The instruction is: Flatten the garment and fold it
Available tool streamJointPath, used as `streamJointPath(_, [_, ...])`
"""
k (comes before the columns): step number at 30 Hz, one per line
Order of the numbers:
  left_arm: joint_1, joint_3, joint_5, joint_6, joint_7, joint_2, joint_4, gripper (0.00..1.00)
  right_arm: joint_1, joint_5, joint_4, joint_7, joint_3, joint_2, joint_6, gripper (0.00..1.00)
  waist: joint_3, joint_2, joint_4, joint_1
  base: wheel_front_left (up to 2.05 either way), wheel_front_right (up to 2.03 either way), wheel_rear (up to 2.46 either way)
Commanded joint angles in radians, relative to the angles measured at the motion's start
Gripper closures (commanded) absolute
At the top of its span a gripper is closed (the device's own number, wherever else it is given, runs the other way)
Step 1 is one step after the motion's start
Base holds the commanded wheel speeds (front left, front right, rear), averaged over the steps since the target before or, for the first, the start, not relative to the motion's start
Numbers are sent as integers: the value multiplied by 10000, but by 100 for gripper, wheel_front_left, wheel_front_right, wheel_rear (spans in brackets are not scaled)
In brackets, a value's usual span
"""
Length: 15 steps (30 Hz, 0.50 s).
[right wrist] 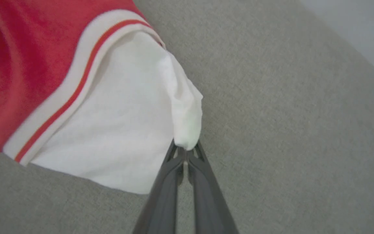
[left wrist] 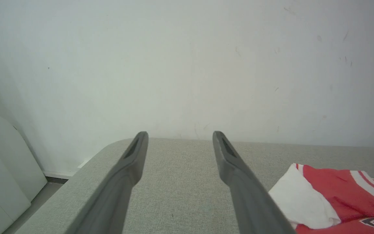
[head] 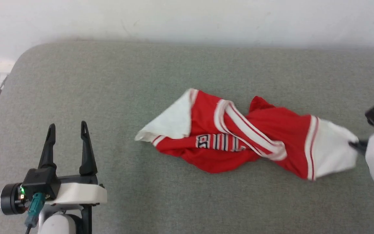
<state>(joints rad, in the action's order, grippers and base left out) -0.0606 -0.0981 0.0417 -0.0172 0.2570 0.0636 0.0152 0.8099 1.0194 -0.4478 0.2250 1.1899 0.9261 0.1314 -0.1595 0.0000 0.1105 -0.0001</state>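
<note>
At the lower left of the head view the left gripper point(head: 67, 125) hovers over bare grey padded surface point(head: 109, 81), its jaws wide apart and holding nothing. It seems parked there so it can later take the near end of the shirt, whose white sleeve point(left wrist: 300, 198) lies just beside its right finger in the left wrist view. The red jersey T-shirt point(head: 271, 130) lies mid-surface, twisted into a rope, with striped collar trim point(head: 248, 130) wound across the block lettering point(head: 219, 142), so no flattening is done yet. At the right edge, the right gripper point(head: 354, 144) has its jaws pinched together on the tip of the far sleeve point(right wrist: 125, 113), probably because pulling from an outer corner would untwist the bundle.
</note>
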Motion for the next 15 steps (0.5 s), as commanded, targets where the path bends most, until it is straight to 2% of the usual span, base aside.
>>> streamJointPath(1, [146, 22, -90, 71, 47, -18, -36, 0, -335, 169, -127, 79, -70, -32, -7, 100, 78, 0, -113, 1, 0, 0, 0])
streamJointPath(4, [114, 142, -129, 113, 47, -30, -83, 0, -1091, 279, -716, 318, -53, -232, -7, 100, 36, 0, -113, 1, 0, 0, 0])
streamJointPath(8, [20, 256, -180, 180, 47, -20, -199, 0, -1747, 431, -1336, 220, -124, -866, -7, 99, 40, 0, -137, 1, 0, 0, 0])
streamJointPath(9, [9, 252, -194, 193, 47, 5, -234, 0, -1806, 463, -1429, 68, -212, -1013, -7, 80, 70, 0, -172, 1, 0, 0, 0])
streamJointPath(10, [-4, 255, -219, 215, 47, 48, -274, 0, -1801, 409, -1531, -171, -330, -1119, -7, 0, 110, 0, -208, 1, 0, 0, 0])
streamJointPath(15, [-281, 344, -373, 482, 47, 468, -392, 0, -1551, -375, -1826, -1989, -1228, -1189, -7, 0, 443, 0, -398, 1, 0, 0, 0])
